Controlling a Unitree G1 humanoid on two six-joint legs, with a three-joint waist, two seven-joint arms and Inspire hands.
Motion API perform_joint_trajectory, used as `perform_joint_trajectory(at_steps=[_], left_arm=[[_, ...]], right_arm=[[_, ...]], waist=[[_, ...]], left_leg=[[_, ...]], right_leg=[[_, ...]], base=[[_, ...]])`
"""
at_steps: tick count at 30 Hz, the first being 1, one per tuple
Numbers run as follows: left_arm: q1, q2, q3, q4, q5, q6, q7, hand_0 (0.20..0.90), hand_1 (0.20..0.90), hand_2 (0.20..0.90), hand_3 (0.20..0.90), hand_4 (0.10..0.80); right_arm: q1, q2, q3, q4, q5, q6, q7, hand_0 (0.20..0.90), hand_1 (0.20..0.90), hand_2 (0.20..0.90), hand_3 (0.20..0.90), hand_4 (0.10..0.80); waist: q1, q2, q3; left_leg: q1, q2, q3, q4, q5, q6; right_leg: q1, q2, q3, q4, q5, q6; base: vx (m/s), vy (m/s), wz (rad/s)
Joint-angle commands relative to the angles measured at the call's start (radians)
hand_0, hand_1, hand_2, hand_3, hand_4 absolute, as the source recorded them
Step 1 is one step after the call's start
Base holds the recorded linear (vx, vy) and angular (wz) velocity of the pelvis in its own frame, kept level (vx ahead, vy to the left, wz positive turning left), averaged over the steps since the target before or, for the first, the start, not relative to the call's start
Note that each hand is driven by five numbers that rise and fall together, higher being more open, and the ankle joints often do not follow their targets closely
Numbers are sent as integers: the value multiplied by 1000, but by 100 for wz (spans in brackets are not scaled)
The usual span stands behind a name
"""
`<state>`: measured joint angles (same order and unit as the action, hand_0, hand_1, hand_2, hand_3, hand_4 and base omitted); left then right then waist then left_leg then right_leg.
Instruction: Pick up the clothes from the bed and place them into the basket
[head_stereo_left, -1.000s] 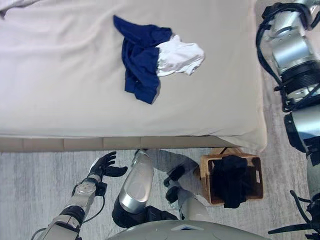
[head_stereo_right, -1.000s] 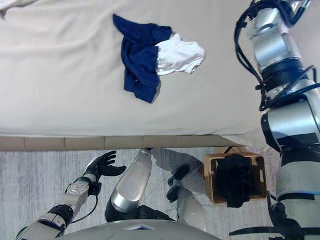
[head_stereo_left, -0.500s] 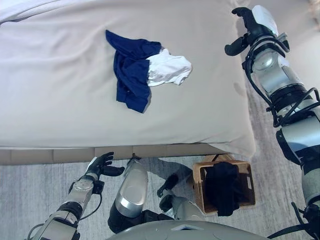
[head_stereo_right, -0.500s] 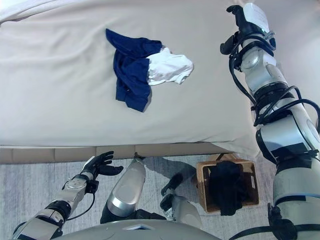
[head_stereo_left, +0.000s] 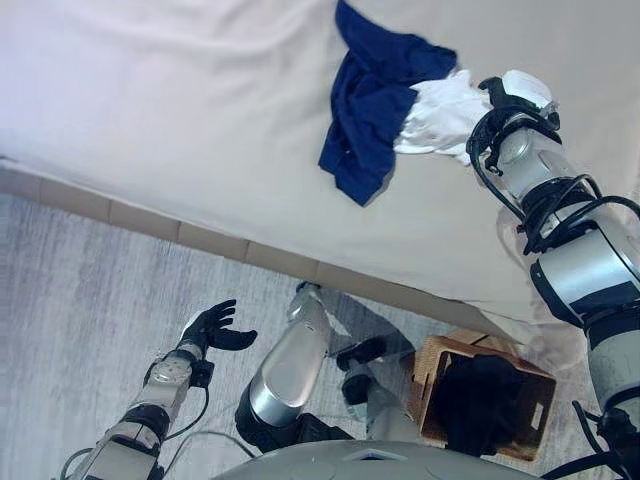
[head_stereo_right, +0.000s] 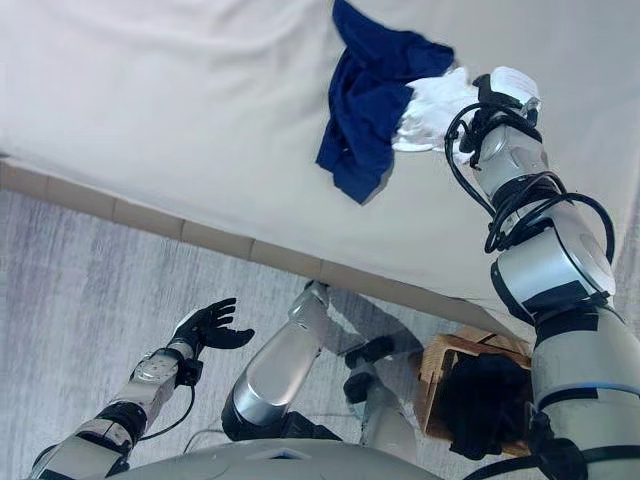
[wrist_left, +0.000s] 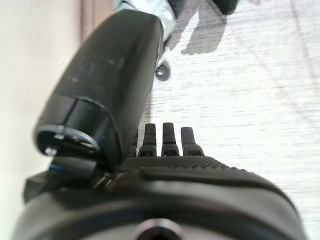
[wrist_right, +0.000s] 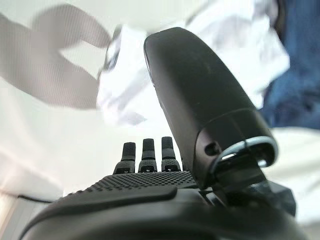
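Observation:
A navy garment (head_stereo_left: 372, 100) lies crumpled on the beige bed (head_stereo_left: 180, 110), and a white garment (head_stereo_left: 435, 115) overlaps its right side. My right hand (head_stereo_left: 510, 95) hovers at the white garment's right edge. In the right wrist view its fingers (wrist_right: 150, 150) are straight and hold nothing, with the white garment (wrist_right: 225, 35) and the navy garment (wrist_right: 295, 75) just past them. The brown basket (head_stereo_left: 432, 365) stands on the floor at the lower right with black clothing (head_stereo_left: 485, 400) inside. My left hand (head_stereo_left: 212, 327) hangs open over the floor, well below the bed's edge.
The bed's lower edge and base board (head_stereo_left: 200, 240) run slantwise across the view. Grey wood-pattern floor (head_stereo_left: 90, 300) lies below it on the left. The basket sits close under the bed's near right corner.
The camera has swung, so the whole scene shifted and tilted. My right hand came in from the bed's far right side to the white garment. The left hand moved a little.

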<state>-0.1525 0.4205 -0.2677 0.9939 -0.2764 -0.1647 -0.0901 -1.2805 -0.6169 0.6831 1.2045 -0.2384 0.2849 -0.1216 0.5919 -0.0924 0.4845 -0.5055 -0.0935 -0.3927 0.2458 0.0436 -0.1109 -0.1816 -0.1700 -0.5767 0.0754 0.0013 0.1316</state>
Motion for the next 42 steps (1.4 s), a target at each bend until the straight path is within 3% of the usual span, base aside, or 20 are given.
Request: perform_joint_trajectory(at_steps=[1,11,12,14,17,20,25,30,34,36,42], left_arm=[[89,53,24,-22,-27,-63,-38,900,900,900,900,800],[124,61,15,-91,-119,-151,-123,900,900,900,900,800],[126,60,13,-101,-128,-158,-129,900,900,900,900,800],[125,60,6,-116,-144,-161,-132,900,900,900,900,800],[136,45,5,-112,-144,-162,-122,900,900,900,900,800],[144,38,12,-91,-125,-160,-100,900,900,900,900,800],[149,46,26,-63,-109,-159,-67,900,900,900,900,800],[136,48,22,-25,-65,-160,-5,900,900,900,900,800],[112,53,-2,-17,-15,-115,50,900,900,900,900,800],[112,45,-15,-18,44,-65,79,900,900,900,900,800],[89,32,-82,26,109,36,126,900,900,900,900,800]], right_arm=[[-138,-31,54,-22,-69,60,-30,900,900,900,900,800],[-184,5,91,13,-94,119,-65,900,900,900,900,800],[-189,12,93,5,-80,99,-83,300,300,300,200,100],[-203,19,97,-14,-50,67,-154,300,300,300,200,100],[-212,38,52,-102,21,-47,-356,300,300,300,200,100],[-203,51,-12,-205,65,-150,-480,300,300,300,200,100],[-195,32,-67,-342,80,-258,-593,300,300,300,200,100],[-176,-26,-159,-469,108,-357,-712,300,300,300,200,100],[-159,-97,-217,-577,55,-381,-804,300,300,300,200,100],[-113,-144,-263,-700,31,-350,-839,300,300,300,200,100],[-37,-238,-288,-828,80,-310,-822,300,300,300,200,100]], waist=[[26,-1,35],[55,41,35],[55,47,35],[51,52,35],[34,50,35],[14,36,35],[-20,3,35],[-64,-34,35],[-94,-45,22],[-127,-51,-40],[-225,-39,-203]], left_leg=[[-14,34,104,-30,-35,97],[-186,32,48,-27,24,89],[-205,31,44,-22,25,89],[-227,29,42,-13,24,88],[-237,28,49,24,-3,87],[-225,30,65,57,-37,88],[-170,32,99,88,-81,99],[1,39,140,47,-116,115],[172,48,176,-23,-130,118],[234,41,194,-69,-111,120],[396,38,228,-160,-125,123]], right_leg=[[-68,-83,2,219,-1,-3],[-251,-95,-34,319,-34,16],[-271,-96,-37,330,-37,16],[-295,-97,-38,340,-39,20],[-313,-96,-29,356,-40,23],[-308,-95,-16,359,-29,25],[-271,-88,27,357,10,33],[-157,-89,108,328,55,43],[-20,-81,163,247,60,37],[34,-77,168,183,93,25],[143,-38,215,92,81,24]], base=[[-53,81,9],[-26,37,9],[-18,-11,11],[-29,-5,8],[-6,8,0],[26,6,-11],[40,-21,-20],[83,-37,-28],[115,-77,-37],[90,-50,-38],[95,-73,-33]])
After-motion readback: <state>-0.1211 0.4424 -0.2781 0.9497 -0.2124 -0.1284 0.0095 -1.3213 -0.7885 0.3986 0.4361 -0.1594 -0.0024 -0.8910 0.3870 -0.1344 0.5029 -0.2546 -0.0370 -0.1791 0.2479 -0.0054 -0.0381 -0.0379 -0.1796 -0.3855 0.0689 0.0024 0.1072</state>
